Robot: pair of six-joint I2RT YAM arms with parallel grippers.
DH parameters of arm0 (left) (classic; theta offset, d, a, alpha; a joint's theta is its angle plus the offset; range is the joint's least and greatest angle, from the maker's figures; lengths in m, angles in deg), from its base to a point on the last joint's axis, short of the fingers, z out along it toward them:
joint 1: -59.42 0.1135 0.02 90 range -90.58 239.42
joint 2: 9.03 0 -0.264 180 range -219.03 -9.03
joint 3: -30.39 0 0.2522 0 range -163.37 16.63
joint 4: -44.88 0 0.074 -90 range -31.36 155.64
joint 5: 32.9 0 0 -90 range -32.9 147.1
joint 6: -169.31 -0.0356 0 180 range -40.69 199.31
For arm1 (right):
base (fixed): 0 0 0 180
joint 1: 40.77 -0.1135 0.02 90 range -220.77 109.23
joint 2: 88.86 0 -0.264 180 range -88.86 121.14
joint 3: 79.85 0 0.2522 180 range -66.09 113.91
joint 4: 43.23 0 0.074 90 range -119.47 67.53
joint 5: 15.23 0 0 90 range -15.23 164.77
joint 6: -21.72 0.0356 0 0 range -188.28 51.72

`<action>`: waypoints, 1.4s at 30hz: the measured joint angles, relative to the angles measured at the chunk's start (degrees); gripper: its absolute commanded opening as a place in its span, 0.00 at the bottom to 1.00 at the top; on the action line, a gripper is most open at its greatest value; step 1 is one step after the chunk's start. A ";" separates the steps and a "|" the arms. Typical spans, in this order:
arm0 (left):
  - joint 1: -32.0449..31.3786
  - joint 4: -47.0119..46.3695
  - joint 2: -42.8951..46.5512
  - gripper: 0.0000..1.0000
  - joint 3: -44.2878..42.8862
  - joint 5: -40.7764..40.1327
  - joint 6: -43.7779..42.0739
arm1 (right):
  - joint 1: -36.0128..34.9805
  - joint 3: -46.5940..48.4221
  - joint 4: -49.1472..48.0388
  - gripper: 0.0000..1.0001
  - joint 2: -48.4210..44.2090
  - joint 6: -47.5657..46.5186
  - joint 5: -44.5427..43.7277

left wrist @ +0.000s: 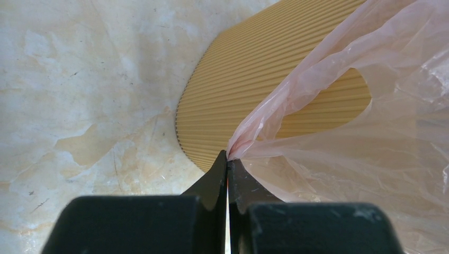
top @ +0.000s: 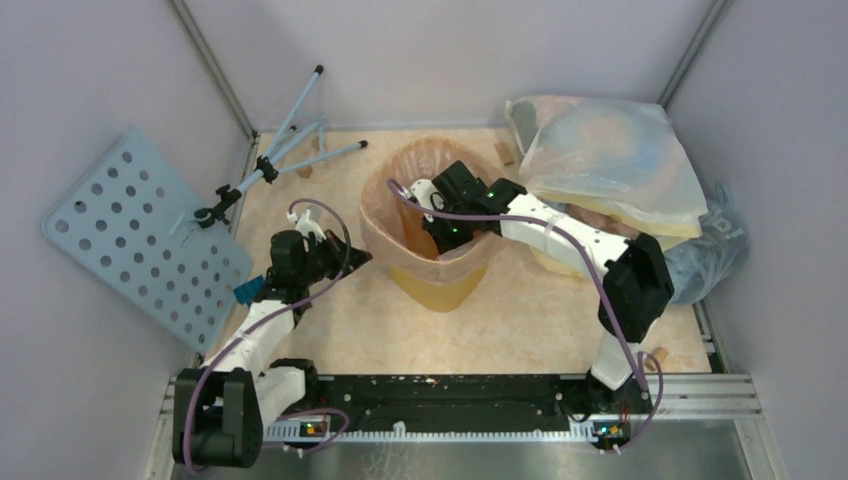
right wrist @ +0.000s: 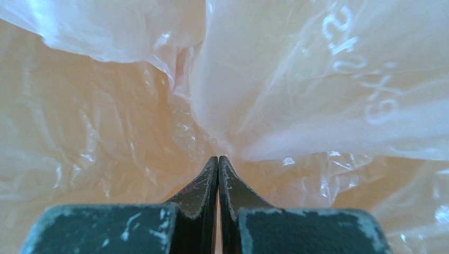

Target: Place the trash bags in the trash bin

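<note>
The yellow-orange trash bin stands mid-table. The pale pink trash bag is spread over its rim and hangs inside. My left gripper is just left of the bin and shut on a gathered edge of the bag, pulling it outward. In the left wrist view the gripper pinches the bag beside the bin's ribbed wall. My right gripper reaches down inside the bin. In the right wrist view it is shut, with folds of pink film converging at its tips.
A large whitish-yellow sack lies at the back right with a grey-blue bag beside it. A blue perforated board leans at the left. A pale blue folding stand lies at the back left. A small wooden block sits near the right base.
</note>
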 measured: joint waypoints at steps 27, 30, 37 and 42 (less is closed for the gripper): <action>0.00 0.44 0.42 0.00 0.00 -0.02 -0.17 | -0.07 1.22 0.74 0.00 6.25 1.95 -3.17; 0.00 0.44 0.42 0.00 -0.02 -0.02 -0.17 | -0.24 1.38 1.11 0.00 6.45 1.92 -3.82; 0.00 0.44 0.42 0.00 -0.02 -0.04 -0.17 | -0.90 5.73 3.28 0.00 5.77 1.90 -5.46; 0.00 0.44 0.42 0.00 -0.02 -0.02 -0.17 | -0.92 6.51 3.30 0.00 4.44 1.62 -6.82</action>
